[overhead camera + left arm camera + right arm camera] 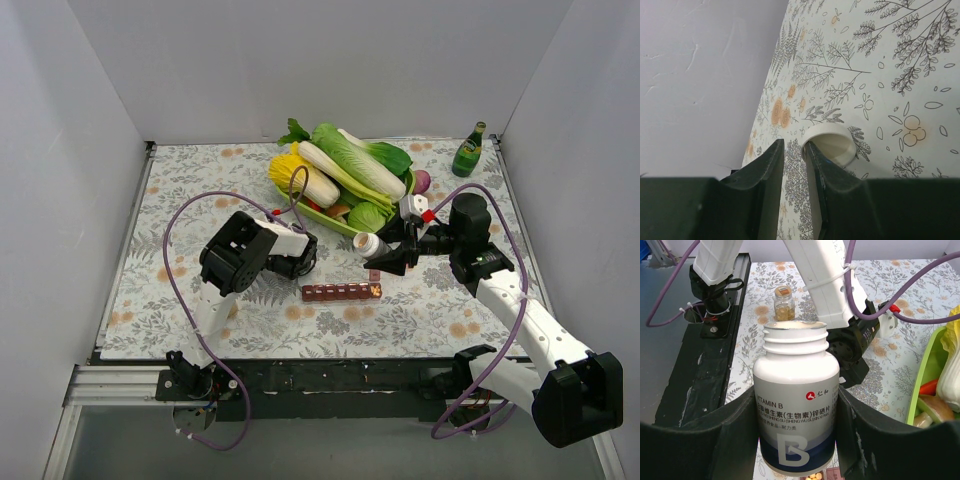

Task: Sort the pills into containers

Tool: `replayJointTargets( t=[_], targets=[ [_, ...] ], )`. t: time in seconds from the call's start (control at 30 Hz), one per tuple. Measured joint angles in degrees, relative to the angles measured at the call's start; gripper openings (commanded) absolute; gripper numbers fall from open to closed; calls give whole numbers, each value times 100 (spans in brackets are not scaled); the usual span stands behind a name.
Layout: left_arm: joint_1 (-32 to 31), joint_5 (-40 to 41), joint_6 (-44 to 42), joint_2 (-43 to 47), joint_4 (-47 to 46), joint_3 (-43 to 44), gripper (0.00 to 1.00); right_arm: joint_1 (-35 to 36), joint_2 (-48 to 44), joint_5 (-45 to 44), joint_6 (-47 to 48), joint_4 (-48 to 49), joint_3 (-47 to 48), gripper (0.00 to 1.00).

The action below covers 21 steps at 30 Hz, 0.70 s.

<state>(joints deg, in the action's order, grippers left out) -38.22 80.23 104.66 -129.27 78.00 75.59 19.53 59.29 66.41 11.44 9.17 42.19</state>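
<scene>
At worktop (200,300) centre, on floral cloth, both arms reach in twd the middle. Back centre: green veg tray (921,377) piled w/ cabbage, corn etc. Back R corner: green glass bottle (468,151), upright, well apart from the rest.

R end effector (796,410) clenched on a white vitamin B bottle (795,365), one finger each side of the body; cap off, neck open. Top view: bottle lies tilted, mouth pointing twd the L arm, just behind the R end of the organiser.

Dark red pill organiser (340,292) lies flat, long axis L-R, btwn the two end effectors and nearer the bases than the tray. Pills (375,291) = orange-yellow specks in its R-most compartment; R wrist view shows a few under the bottle at the frame's bottom edge.

L end effector (794,146) low over the cloth, jaws released w/ a narrow gap, only a cap's rim btwn them. White bottle cap (835,142) sits on the cloth around one fingertip, its rim in the gap.

Small glass vial (784,302) w/ yellowish contents stands upright near the L arm.
</scene>
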Motion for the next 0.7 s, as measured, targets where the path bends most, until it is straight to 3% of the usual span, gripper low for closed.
replayJointTargets(
  t=[0.33,0.53,0.7],
  targets=[
    [-22,-291,127,0,0,0,25,-2,0,2,-59,2,0,1],
    [-31,-483,168,4,2,57,32,-2,0,2,-68,2,0,1],
    [-31,-765,-170,214,-177,186,56,-2,0,4,-72,2,0,1]
  ],
)
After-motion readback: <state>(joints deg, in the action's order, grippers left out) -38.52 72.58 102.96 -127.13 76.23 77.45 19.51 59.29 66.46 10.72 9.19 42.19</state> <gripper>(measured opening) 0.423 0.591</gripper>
